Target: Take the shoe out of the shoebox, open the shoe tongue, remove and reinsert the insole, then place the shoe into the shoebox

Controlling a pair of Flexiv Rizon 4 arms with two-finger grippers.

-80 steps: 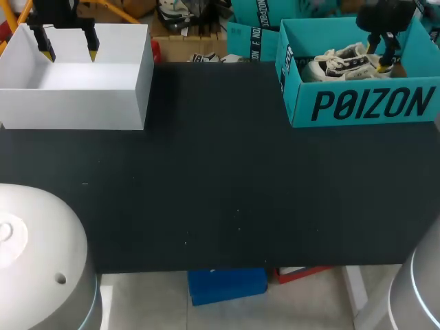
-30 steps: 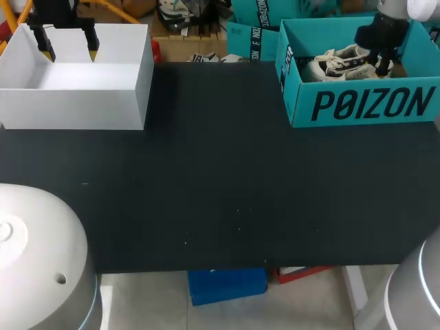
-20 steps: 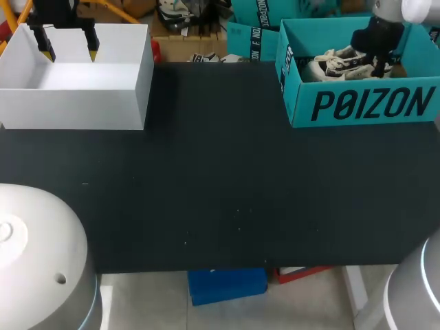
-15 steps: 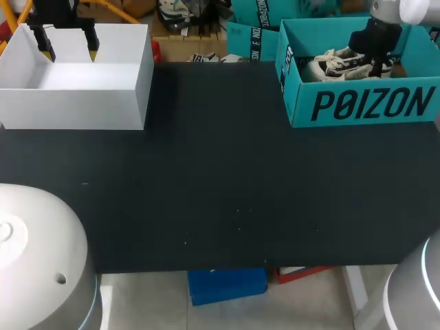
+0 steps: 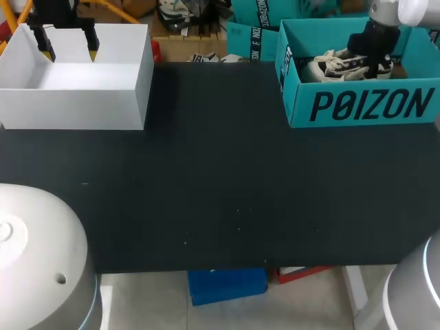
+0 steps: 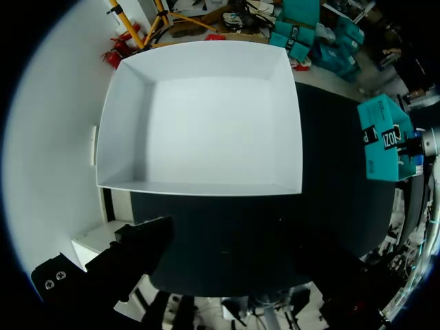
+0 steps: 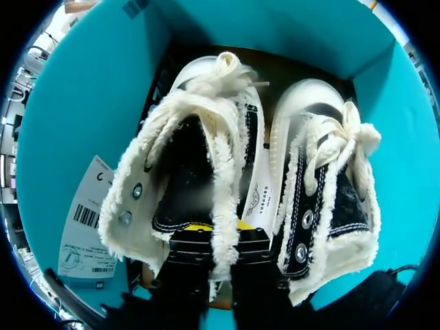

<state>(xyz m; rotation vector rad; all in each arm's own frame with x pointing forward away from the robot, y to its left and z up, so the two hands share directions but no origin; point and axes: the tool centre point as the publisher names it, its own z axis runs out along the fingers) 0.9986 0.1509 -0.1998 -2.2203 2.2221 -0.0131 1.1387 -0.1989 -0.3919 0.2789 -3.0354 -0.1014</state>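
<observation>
Pinching shoe (image 7: 199,172) inside shoebox (image 7: 82,103), right hand (image 7: 220,235) pointing down.

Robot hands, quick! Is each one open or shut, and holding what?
Left hand: open, empty, over the white box.
Right hand: closed on the fuzzy collar of the shoe, in the teal shoebox.

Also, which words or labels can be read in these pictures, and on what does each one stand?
"POIZON": big dark letters on the teal shoebox, front wall.
Paper tag inside the shoebox: barcode and print too small to read.
Small print on one shoe's white side: unreadable.
</observation>
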